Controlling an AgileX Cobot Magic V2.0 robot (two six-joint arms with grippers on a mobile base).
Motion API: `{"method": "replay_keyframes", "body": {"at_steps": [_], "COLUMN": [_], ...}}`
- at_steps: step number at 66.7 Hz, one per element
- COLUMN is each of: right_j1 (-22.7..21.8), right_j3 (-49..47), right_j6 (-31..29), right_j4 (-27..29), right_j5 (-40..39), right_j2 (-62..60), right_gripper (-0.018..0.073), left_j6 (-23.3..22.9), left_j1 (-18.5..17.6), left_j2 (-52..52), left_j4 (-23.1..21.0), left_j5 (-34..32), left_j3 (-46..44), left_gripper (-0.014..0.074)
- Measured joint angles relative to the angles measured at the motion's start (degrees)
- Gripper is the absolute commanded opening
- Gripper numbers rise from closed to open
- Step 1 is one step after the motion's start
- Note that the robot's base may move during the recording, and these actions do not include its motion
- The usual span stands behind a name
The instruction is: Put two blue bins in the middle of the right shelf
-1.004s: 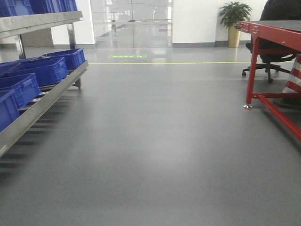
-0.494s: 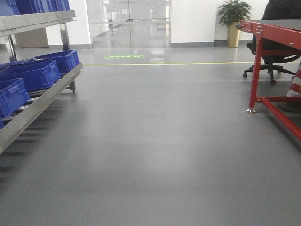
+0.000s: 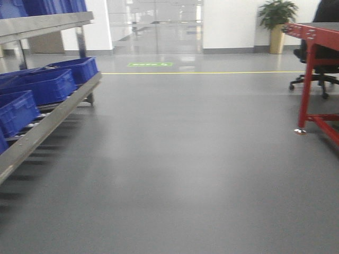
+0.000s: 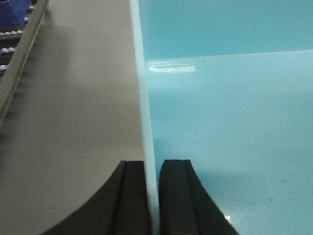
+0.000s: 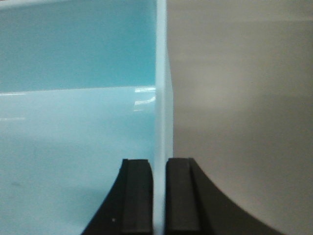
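Observation:
A light blue bin (image 4: 225, 127) fills the left wrist view, and my left gripper (image 4: 152, 164) is shut on its thin left wall (image 4: 142, 73). The same light blue bin (image 5: 73, 127) shows in the right wrist view, where my right gripper (image 5: 159, 161) is shut on its right wall (image 5: 161, 73). Grey floor lies outside both walls. A brushed steel tier (image 3: 45, 24) carrying dark blue bins runs along the upper left of the front view. I cannot tell whether it is the right shelf middle. Neither gripper nor the held bin shows in the front view.
Below that tier a low roller-track tier (image 3: 53, 119) holds several dark blue bins (image 3: 42, 87). A red-framed table (image 3: 312, 69) stands at the right, with an office chair (image 3: 318, 79) behind it. A potted plant (image 3: 276, 21) and glass doors (image 3: 156, 26) are at the back.
The front view has shifted. The red table, the plant and the rack post now sit further right in the frame, and the table leg looks a little nearer.

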Motion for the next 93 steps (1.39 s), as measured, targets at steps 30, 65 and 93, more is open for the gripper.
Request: {"method": "replay_keyframes", "body": {"at_steps": [30, 65, 93], "right_j1": [0.0, 0.0, 0.0], "right_j3": [0.0, 0.0, 0.0], "right_j6": [0.0, 0.0, 0.0], "right_j4": [0.0, 0.0, 0.0], "right_j5": [0.0, 0.0, -0.1], "right_j2": [0.0, 0.0, 0.0], "right_gripper": [-0.0159, -0.0159, -0.0159], "left_j6": [0.0, 0.0, 0.0], "left_j1": [0.0, 0.0, 0.0], "left_j2": [0.1, 0.1, 0.1], "left_j4": [0.0, 0.1, 0.1], "left_j5": [-0.1, -0.1, -0.1], "left_j3": [0.0, 0.0, 0.0], "left_gripper": [-0.0111, -0.0111, -0.0111]}}
